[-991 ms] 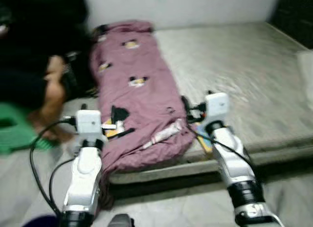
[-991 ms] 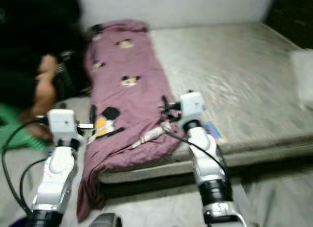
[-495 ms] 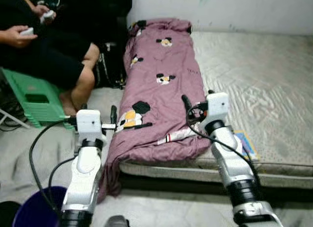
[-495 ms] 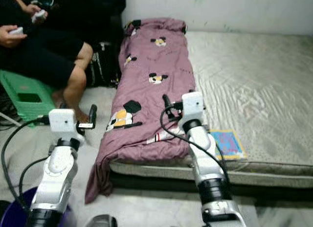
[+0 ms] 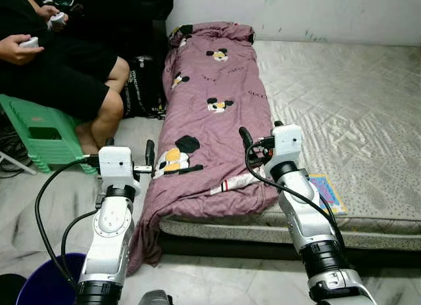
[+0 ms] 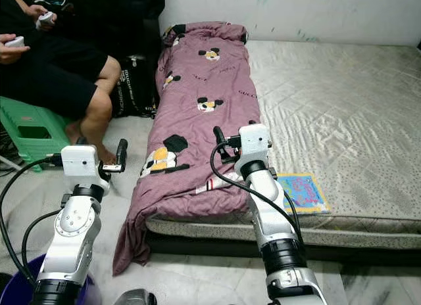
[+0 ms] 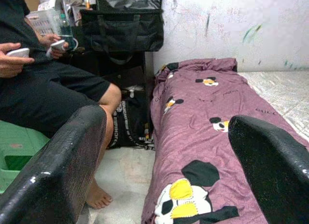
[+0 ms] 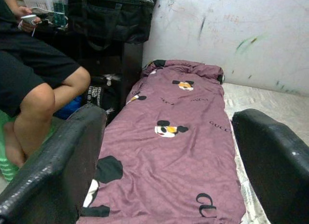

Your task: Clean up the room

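left hand (image 5: pixel 149 162) raised lower left, fingers wide, empty | right hand (image 5: pixel 245 139) raised at centre over purple blanket (image 5: pixel 210 114), wide, empty | blanket lies along mattress (image 5: pixel 342 114) left edge

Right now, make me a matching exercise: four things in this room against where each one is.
Things:
1. purple blanket
2. colourful book
3. green stool
4. blue bucket

Places:
A. under the seated person
B. on the floor by the left arm
C. along the mattress's left side
D. at the mattress's near edge, beside the right arm

Pairs: 1-C, 2-D, 3-A, 4-B
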### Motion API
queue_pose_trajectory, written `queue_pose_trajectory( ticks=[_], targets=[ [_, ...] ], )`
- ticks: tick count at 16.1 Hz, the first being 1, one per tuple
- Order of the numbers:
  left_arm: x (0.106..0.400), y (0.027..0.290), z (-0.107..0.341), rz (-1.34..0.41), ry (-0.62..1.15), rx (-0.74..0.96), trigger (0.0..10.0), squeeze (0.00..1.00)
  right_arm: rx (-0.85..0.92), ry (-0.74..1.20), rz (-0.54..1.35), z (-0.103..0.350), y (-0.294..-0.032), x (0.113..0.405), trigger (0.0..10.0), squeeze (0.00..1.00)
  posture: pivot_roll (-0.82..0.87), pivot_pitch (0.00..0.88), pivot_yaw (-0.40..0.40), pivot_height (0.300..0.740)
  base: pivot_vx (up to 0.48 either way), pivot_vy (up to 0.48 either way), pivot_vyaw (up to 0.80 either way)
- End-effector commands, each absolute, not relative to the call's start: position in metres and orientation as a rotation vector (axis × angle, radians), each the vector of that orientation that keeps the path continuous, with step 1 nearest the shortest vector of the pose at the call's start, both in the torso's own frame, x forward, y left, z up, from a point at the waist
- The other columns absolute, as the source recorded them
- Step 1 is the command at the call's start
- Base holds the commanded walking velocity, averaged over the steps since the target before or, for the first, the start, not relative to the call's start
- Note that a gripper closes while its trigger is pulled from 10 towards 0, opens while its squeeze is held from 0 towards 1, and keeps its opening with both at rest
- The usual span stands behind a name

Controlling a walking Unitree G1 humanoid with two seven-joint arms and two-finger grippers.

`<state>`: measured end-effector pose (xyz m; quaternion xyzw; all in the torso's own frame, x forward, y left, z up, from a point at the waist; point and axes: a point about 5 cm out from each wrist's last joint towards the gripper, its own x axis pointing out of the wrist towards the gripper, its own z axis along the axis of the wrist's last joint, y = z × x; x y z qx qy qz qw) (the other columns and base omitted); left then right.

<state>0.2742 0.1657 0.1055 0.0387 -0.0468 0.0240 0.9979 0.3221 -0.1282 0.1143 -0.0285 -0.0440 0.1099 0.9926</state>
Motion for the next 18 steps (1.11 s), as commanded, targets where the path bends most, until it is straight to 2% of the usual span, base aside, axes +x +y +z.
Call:
queue_pose_trajectory(
  ticks=[1,8,15,18],
  targets=[
    [0.2759,0.1662,0.1080,0.037,-0.105,0.084,10.0,0.00,-0.051,-0.103,0.219,0.1185,-0.1279,0.3253,10.0,0.00,-0.06,0.000,-0.019,0.740,0.304,0.000,0.00],
    [0.2762,0.1659,0.1073,0.029,-0.101,0.080,10.0,0.00,-0.052,-0.102,0.219,0.1181,-0.1278,0.3257,10.0,0.00,-0.06,0.000,-0.019,0.740,0.293,0.000,0.00],
    [0.2772,0.1648,0.1029,0.032,-0.067,0.114,10.0,0.00,-0.059,-0.100,0.221,0.1169,-0.1276,0.3256,10.0,0.00,-0.06,0.000,-0.021,0.740,0.000,0.000,0.00],
    [0.2771,0.1641,0.1026,0.028,-0.068,0.115,10.0,0.00,-0.065,-0.097,0.225,0.1156,-0.1276,0.3255,10.0,0.00,-0.06,0.000,-0.022,0.740,0.000,0.000,0.80]
  ],
)
